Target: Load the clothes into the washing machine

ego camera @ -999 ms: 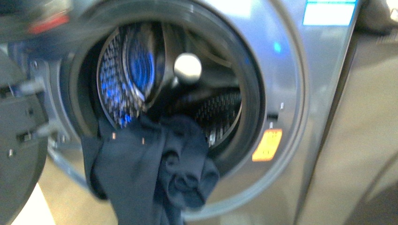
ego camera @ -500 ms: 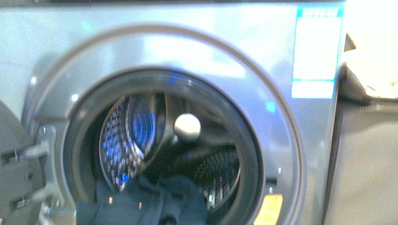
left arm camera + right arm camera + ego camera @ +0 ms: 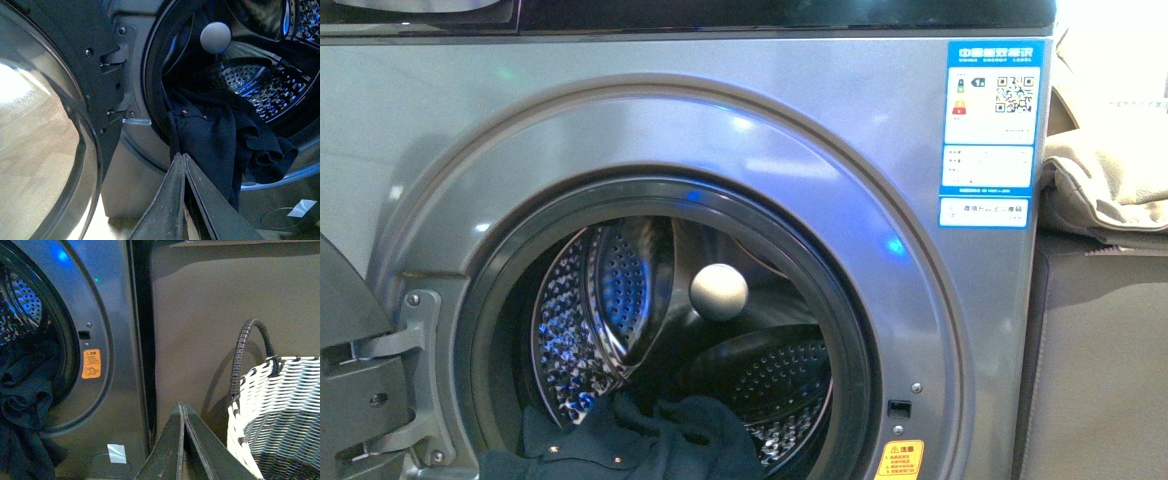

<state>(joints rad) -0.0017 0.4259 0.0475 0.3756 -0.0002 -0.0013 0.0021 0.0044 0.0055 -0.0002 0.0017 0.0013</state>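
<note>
The silver-grey washing machine (image 3: 650, 120) fills the front view, porthole open, steel drum (image 3: 760, 375) visible. The dark navy clothes (image 3: 650, 445) hang half in, half out over the gasket's lower rim; they also show in the left wrist view (image 3: 220, 135) and the right wrist view (image 3: 22, 395). My left gripper (image 3: 182, 156) is shut and empty, its tips in front of the hanging cloth. My right gripper (image 3: 182, 405) is shut and empty, in front of the brown panel beside the machine. Neither arm shows in the front view.
The open door (image 3: 55, 115) stands at the machine's left on its hinge (image 3: 415, 380). A white woven basket (image 3: 280, 410) with a dark handle sits by my right gripper. Beige folded cloth (image 3: 1105, 180) lies on the brown cabinet (image 3: 1100, 360). A yellow sticker (image 3: 91, 363) marks the front.
The front view has tilted upward: the porthole and clothes have dropped toward the bottom edge, the top panel and label have come into view, and the blur is gone.
</note>
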